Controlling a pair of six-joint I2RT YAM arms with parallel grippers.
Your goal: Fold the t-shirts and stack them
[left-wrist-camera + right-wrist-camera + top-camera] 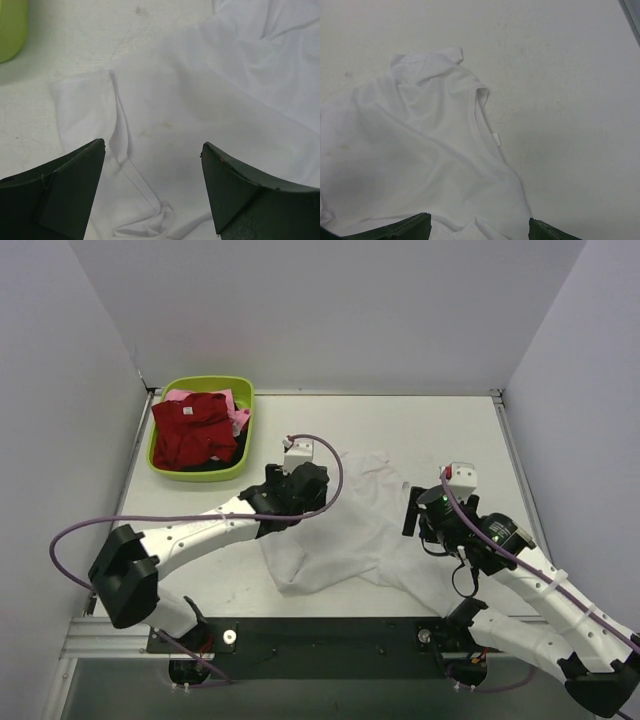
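While left hand [152,145], right hand [479,218] hover splayed, white t-shirt [350,530] lies beneath.

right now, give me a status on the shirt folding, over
Left end effector and right end effector open, empty, over white t-shirt. It lies rumpled, unfolded, on table. Dark red t-shirt in green basin. Nothing in the way.

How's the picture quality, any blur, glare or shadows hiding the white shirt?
Top view: even light, no glare; the white shirt nearly blends into the table. Left wrist view: the near fingers look soft, shirt folds are readable. Right wrist view: low contrast, grey shadow on the shirt's lower left.
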